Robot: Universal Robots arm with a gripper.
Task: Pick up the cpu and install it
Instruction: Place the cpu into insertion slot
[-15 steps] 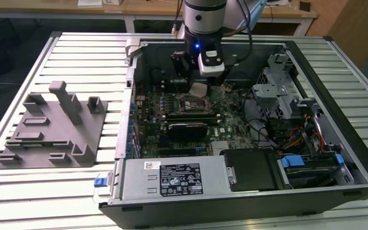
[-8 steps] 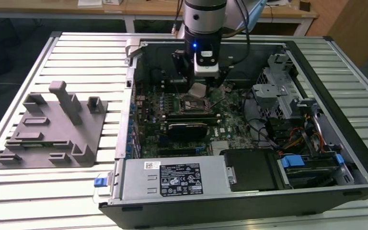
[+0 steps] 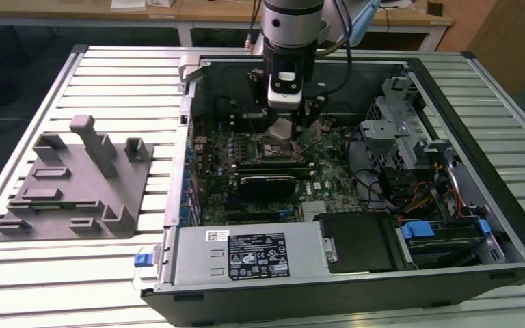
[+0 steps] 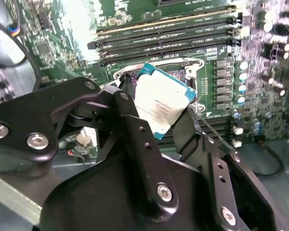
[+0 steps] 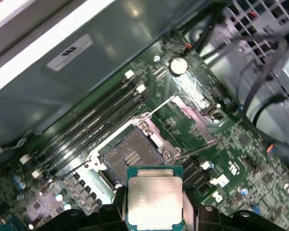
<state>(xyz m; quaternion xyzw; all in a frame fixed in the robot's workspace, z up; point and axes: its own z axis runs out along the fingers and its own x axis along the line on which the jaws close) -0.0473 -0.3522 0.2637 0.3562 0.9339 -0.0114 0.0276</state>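
While pincer [image 4: 158, 108] clamps cpu [image 5: 155, 202], first wrist view shows bare socket [image 5: 130, 156].

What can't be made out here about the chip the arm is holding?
- cpu underside: faces away in both wrist views.
- cpu side edges: covered by the gripper, second wrist view.
- socket: partly behind the gripper and cpu, exterior view.
- Gap between cpu and socket: no view settles it.
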